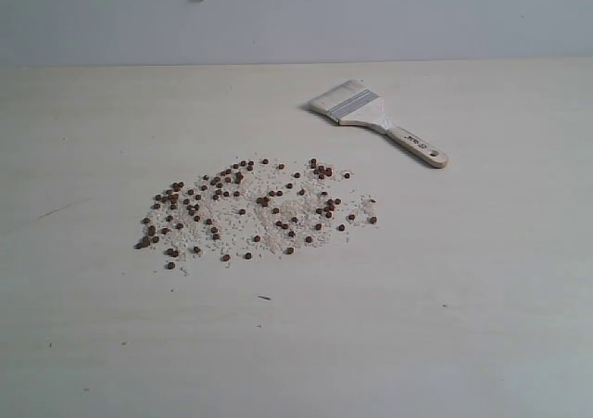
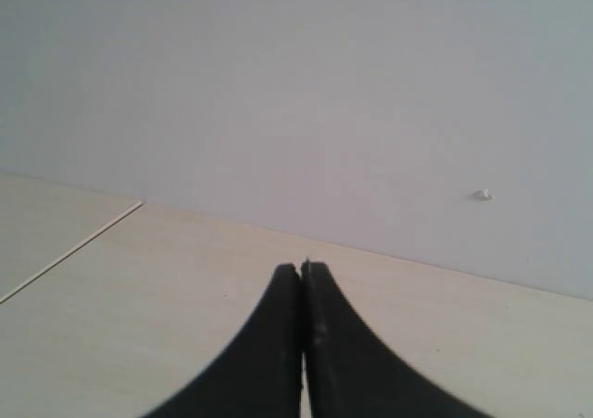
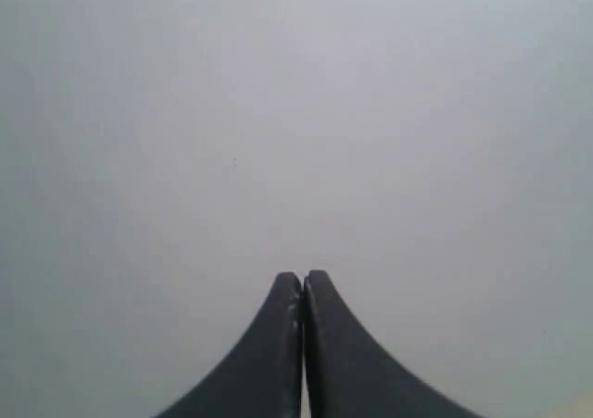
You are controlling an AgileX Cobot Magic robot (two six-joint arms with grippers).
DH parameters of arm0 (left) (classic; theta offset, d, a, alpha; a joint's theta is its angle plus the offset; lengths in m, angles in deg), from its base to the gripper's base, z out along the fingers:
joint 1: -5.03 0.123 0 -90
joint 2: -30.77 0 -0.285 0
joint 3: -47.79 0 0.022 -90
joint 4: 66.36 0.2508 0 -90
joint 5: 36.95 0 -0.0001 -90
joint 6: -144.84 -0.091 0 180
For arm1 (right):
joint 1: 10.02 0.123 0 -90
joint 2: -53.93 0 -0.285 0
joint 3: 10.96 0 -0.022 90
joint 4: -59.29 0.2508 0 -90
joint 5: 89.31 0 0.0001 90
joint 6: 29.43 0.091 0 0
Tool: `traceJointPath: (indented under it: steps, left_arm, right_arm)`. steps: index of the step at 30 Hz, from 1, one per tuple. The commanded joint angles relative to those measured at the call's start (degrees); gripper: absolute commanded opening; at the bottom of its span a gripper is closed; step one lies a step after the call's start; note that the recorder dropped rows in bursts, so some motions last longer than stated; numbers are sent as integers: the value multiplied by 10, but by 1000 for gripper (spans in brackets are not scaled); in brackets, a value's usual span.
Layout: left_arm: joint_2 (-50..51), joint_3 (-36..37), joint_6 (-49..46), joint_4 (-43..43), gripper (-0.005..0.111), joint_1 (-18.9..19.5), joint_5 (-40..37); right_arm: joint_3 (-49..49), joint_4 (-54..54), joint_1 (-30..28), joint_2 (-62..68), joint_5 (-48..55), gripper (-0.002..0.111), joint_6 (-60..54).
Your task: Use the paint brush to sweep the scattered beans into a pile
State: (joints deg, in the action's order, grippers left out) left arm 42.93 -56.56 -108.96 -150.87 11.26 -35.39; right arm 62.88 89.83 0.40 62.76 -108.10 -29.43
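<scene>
Seeing the left claw (image 2: 303, 268) and right claw (image 3: 303, 277) both clenched on nothing, we should open the right, grasp the brush (image 1: 371, 112) at upper right by its handle, then drag its bristles low and inward across the beans (image 1: 250, 209) scattered mid-frame on the desk (image 1: 463, 307).

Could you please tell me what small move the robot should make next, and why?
Probably open the right gripper and reach for the brush. The brush lies untouched on the right of the table, apart from the scattered beans, and the right gripper is shut on nothing.
</scene>
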Motion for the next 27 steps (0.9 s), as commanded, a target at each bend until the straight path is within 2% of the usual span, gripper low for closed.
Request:
traceJointPath:
  steps: [1,6,8,13,18,23,27]
  left_arm:
    - [1,2,1,-2,0,1,2]
    - [1,2,1,-2,0,1,2]
    - [1,2,1,-2,0,1,2]
    - [1,2,1,-2,0,1,2]
    - [1,2,1,-2,0,1,2]
    - [1,2,1,-2,0,1,2]
    - [1,2,1,-2,0,1,2]
  right_arm:
    - [-50,11,2,82,6,0,-15]
    - [-176,7,2,279,51,0,-135]
    - [-279,7,2,395,125,0,-231]
    - [-442,-10,1,567,274,0,-299]
    - [-587,-114,-16,714,420,0,-248]
    - [-719,-259,-32,835,579,0,-136]
    - [-783,-325,-32,912,679,0,-113]
